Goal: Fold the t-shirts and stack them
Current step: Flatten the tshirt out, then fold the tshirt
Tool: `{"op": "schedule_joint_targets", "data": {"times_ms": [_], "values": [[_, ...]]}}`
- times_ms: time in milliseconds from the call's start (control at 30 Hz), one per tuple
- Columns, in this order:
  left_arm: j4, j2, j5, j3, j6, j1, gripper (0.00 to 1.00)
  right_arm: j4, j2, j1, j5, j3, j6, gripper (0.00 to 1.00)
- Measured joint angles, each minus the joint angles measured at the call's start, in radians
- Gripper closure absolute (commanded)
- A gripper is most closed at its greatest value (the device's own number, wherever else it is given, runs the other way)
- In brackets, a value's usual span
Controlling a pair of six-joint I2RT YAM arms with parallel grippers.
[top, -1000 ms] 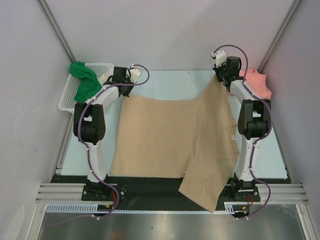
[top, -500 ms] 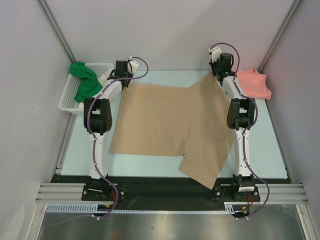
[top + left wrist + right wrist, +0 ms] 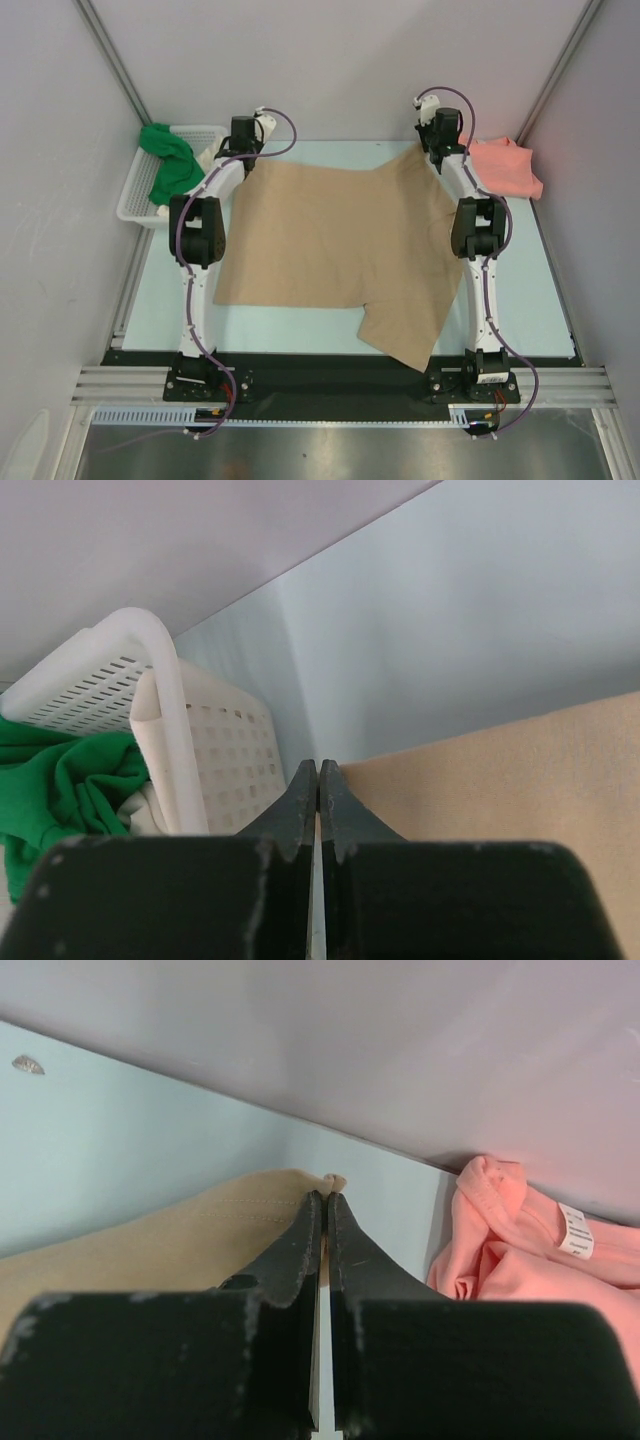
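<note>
Looking down from overhead, the tan t-shirt [image 3: 330,240] is lying spread across the table [image 3: 545,290]. The left gripper [image 3: 244,168] and the right gripper [image 3: 433,152] are each pinching one of its far corners near the back wall. Its near right part is hanging over the table's front edge beside the right arm's base. I'm guessing any pull could be snagging it there or dragging the cloth crooked. The pink t-shirt [image 3: 508,165] is sitting just beside the right gripper, so a sideways swing might be sweeping it along.

In the left wrist view, the jaws are pressing tight together and the tan t-shirt's [image 3: 500,780] edge is meeting the fingers. Only a sliver seems to be caught, so a sharp tug could be slipping it free. The basket [image 3: 230,750], with the green t-shirt [image 3: 60,780] spilling out of it, is standing close on the left and risking a bump.

In the right wrist view, the jaws are closing on the hem corner of the tan t-shirt [image 3: 150,1250], a small tip poking past them. That grip is looking shallow too. The pink t-shirt [image 3: 520,1250] is bunching nearby and could be getting caught.
</note>
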Motion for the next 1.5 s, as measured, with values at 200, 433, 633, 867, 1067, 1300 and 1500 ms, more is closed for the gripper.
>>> {"op": "schedule_joint_targets", "data": {"times_ms": [200, 433, 633, 867, 1067, 1300, 1500], "values": [[0.009, 0.002, -0.019, 0.001, 0.028, 0.0, 1.0, 0.027, 0.003, 0.005, 0.003, 0.041, 0.025, 1.0], [-0.028, -0.002, 0.007, 0.002, 0.032, 0.0, 1.0, 0.035, -0.027, 0.018, -0.001, -0.009, 0.025, 1.0], [-0.072, -0.108, 0.079, -0.097, 0.032, 0.0, 1.0, -0.007, -0.174, 0.022, -0.025, -0.245, 0.0, 1.0], [-0.056, -0.263, 0.124, -0.211, 0.032, -0.001, 0.99, -0.038, -0.344, 0.021, -0.043, -0.366, -0.004, 1.0], [-0.042, -0.331, 0.14, -0.323, 0.033, -0.002, 0.99, -0.053, -0.49, 0.019, -0.055, -0.495, -0.003, 1.0], [-0.033, -0.395, 0.146, -0.431, 0.031, -0.001, 0.99, -0.076, -0.663, 0.014, -0.06, -0.717, 0.0, 1.0], [-0.005, -0.47, 0.147, -0.484, 0.028, 0.0, 1.0, -0.099, -0.78, 0.008, -0.061, -0.851, 0.008, 1.0]]}}
